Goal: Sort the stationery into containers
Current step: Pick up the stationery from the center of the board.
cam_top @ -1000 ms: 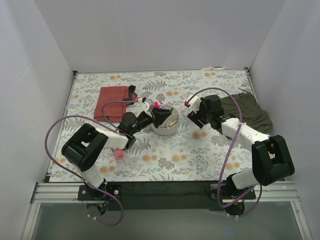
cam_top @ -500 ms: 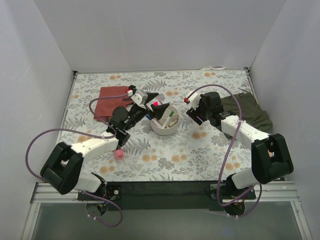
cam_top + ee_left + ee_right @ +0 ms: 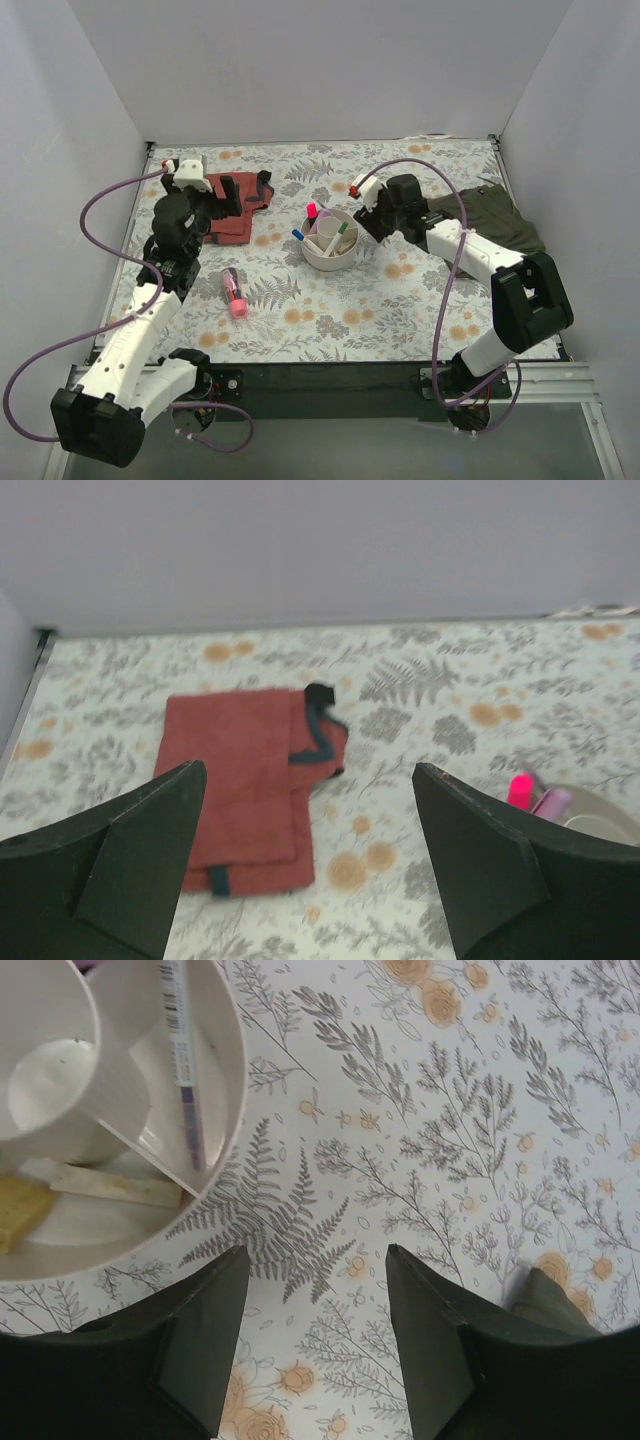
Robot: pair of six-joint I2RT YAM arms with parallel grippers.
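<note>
1. Top external count: one round white organiser (image 3: 330,267), one wide tube loose on the worktop (image 3: 400,300), two cloths, two grippers.
2. The organiser stands near the middle of the worktop, slightly toward the far edge. One pink cap (image 3: 312,210), one blue cap (image 3: 297,235) and one green cap (image 3: 342,228) stick up from it.
3. Right wrist view, inside the organiser: one thin silver pen (image 3: 184,1055) with a barcode lies in one compartment. One tan eraser (image 3: 112,1186) and one yellow eraser (image 3: 18,1207) lie across a divider from it, beside the smooth central cup (image 3: 60,1080).
4. Right gripper (image 3: 318,1255): fingers spread with nothing between them. The organiser rim lies just beyond one fingertip, not touching.
5. Left gripper (image 3: 305,772): fingers spread and empty, by the folded, dark-trimmed red cloth (image 3: 240,770) toward the far left corner.
6. The tube has a see-through body, pink at one end. It lies flat left of middle, toward the near edge, well apart from both grippers.
7. The olive cloth (image 3: 500,225), crumpled, lies against the right edge.
8. The worktop is matte with a floral print.
</note>
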